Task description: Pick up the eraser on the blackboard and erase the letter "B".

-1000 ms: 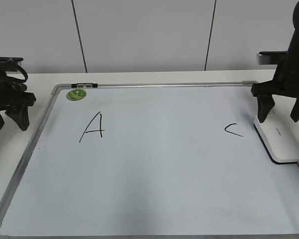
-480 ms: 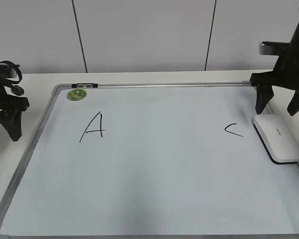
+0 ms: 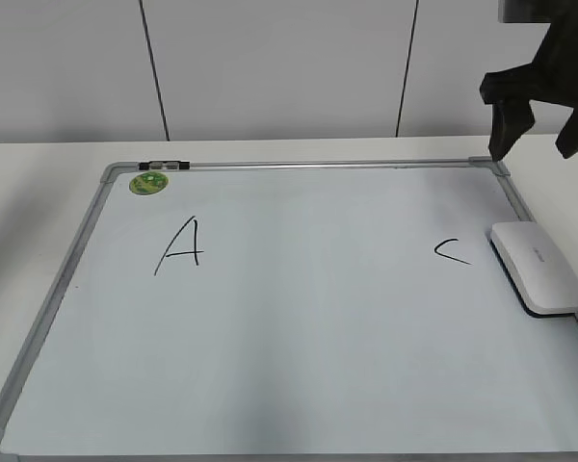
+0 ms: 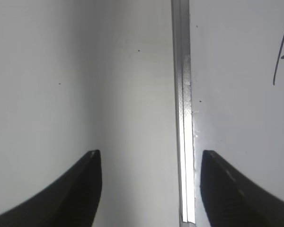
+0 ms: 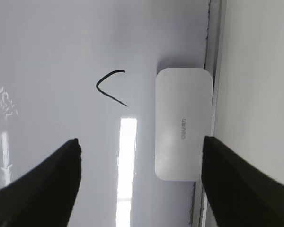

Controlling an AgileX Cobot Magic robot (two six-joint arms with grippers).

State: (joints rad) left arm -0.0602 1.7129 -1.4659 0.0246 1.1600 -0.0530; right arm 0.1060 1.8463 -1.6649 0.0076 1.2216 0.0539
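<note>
The white eraser [image 3: 538, 268] lies flat on the right edge of the blackboard [image 3: 299, 166], free of any grip; it also shows in the right wrist view [image 5: 183, 124]. No letter "B" shows on the board. My right gripper [image 3: 535, 144] is open and empty, high above the board's top right corner; in its wrist view [image 5: 140, 139] the eraser lies well below the jaws. My left gripper [image 4: 150, 152] is open and empty above the board's left frame [image 4: 182, 118]. It is almost out of the exterior view.
A black "A" [image 3: 178, 247] is at the board's left, part of its stroke in the left wrist view [image 4: 281, 52]. A small black "C" [image 3: 453, 252] sits left of the eraser, also in the right wrist view [image 5: 111, 87]. A green round sticker [image 3: 147, 182] is at the top left corner.
My right gripper has risen from just over the eraser to well above the board. My left arm has drawn back left and up, nearly out of the exterior view. The eraser has not moved.
</note>
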